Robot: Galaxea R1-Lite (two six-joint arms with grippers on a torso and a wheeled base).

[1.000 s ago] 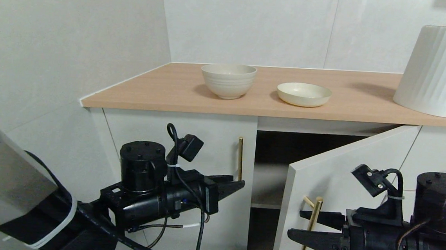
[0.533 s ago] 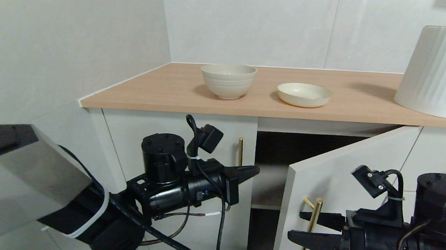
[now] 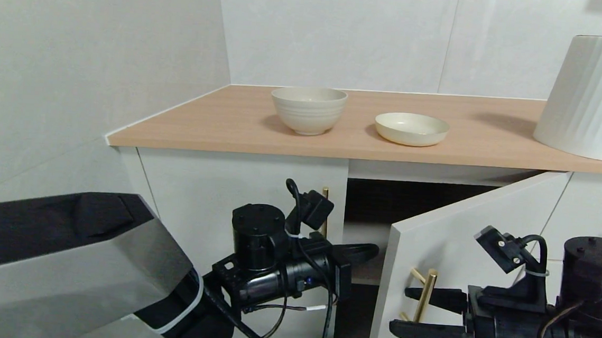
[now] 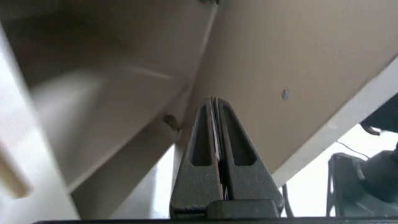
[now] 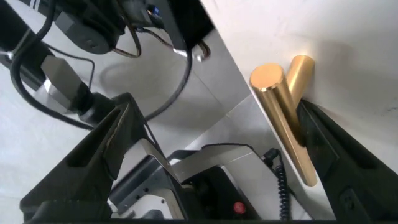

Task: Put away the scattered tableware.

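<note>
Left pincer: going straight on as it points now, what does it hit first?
Probably the inner face of the open cabinet door; the shut left pincer aims into the gap behind it. Depth is unclear, though.

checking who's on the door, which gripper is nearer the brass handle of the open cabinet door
Right. The right gripper has its open jaws either side of the brass handle. The left gripper, jaws shut, is off at the cabinet opening past the edge of the door.

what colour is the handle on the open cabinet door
Gold; the handle shows best in the right wrist view.
</note>
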